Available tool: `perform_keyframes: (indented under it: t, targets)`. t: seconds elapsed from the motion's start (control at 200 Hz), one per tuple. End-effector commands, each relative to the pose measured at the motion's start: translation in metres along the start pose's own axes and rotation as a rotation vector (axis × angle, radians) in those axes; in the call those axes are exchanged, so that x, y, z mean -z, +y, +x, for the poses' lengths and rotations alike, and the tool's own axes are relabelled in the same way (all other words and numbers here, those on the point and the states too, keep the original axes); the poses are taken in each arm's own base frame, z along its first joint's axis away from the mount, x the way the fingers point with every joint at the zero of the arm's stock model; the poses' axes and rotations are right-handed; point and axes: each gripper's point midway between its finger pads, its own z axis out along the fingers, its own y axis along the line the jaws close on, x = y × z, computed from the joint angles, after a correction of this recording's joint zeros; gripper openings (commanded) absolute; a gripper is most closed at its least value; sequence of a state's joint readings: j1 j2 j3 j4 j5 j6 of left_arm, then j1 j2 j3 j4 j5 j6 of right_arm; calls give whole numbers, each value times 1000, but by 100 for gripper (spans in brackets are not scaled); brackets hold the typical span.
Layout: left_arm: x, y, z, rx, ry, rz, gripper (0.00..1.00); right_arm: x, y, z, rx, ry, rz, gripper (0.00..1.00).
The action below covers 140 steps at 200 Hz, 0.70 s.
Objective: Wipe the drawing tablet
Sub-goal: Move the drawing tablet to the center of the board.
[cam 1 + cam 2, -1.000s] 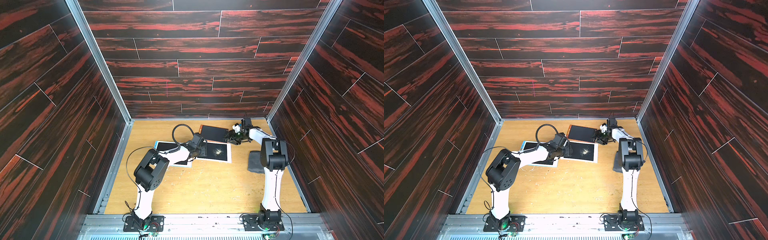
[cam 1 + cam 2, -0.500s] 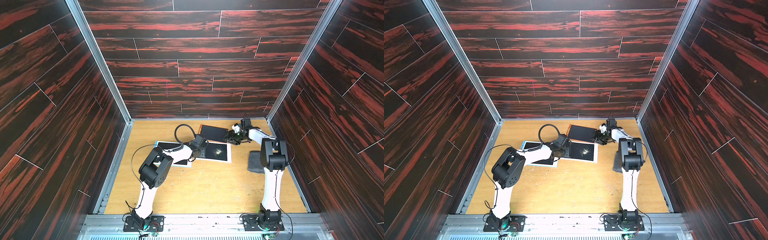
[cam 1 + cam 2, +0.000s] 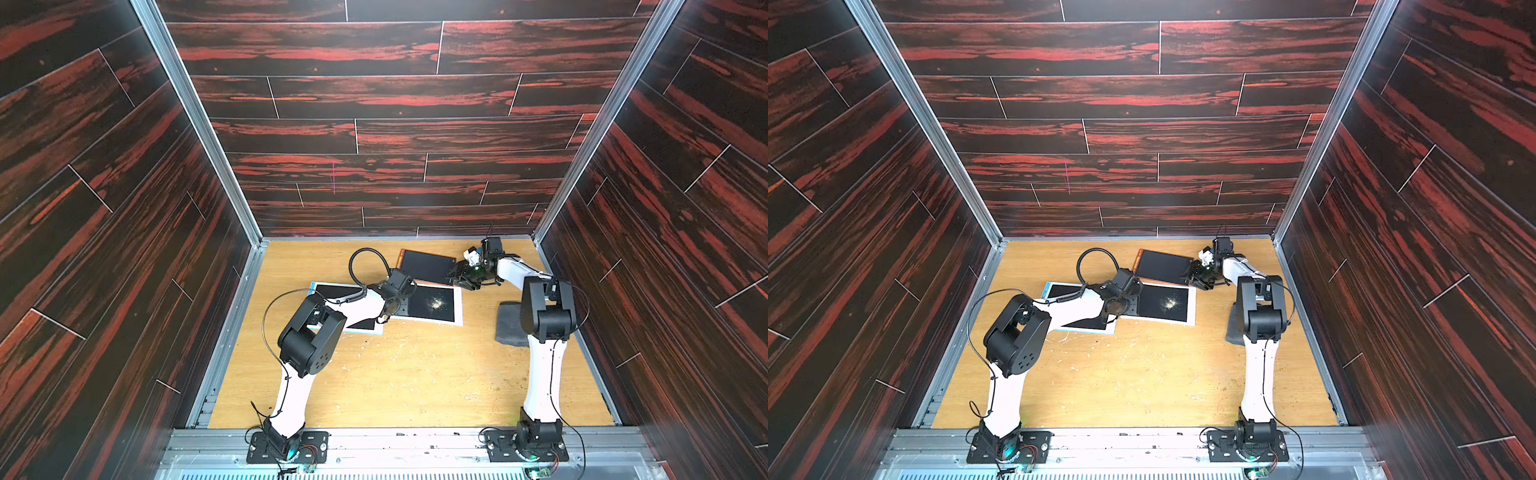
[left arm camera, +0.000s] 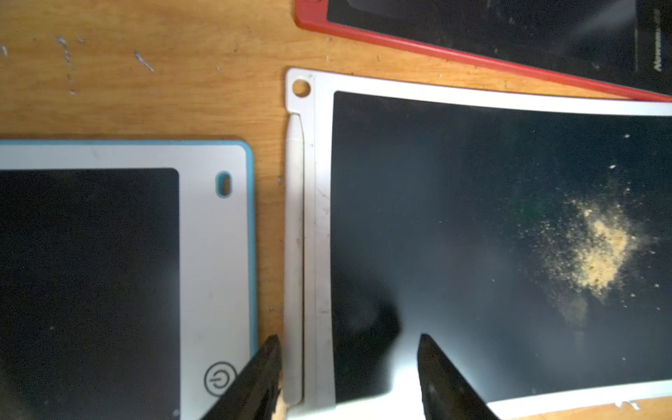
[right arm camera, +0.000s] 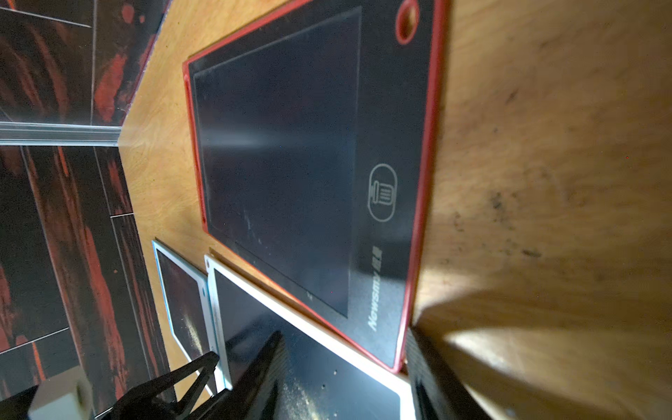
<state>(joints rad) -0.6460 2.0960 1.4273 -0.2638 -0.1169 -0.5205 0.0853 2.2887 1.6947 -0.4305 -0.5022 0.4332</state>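
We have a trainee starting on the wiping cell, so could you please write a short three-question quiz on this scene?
1. Multiple choice: which tablet's screen carries the yellowish powder? A. red-framed B. white-framed C. blue-edged
2. True or false: the grey cloth lies on the table.
3. Count: how many drawing tablets are in view in all?

Key
1. B, the white-framed tablet.
2. True.
3. Three.
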Motion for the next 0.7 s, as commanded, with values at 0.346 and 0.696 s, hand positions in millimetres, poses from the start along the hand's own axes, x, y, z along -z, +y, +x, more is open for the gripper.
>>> perform_keyframes:
  t: [0.346, 0.696]
  targets:
    - [-8, -2, 22, 62, 41, 57, 61, -20, -27, 63, -94, 136, 54, 56]
    - [14, 10, 54, 131, 21, 119, 60, -15, -21, 116, -79, 167, 57, 56]
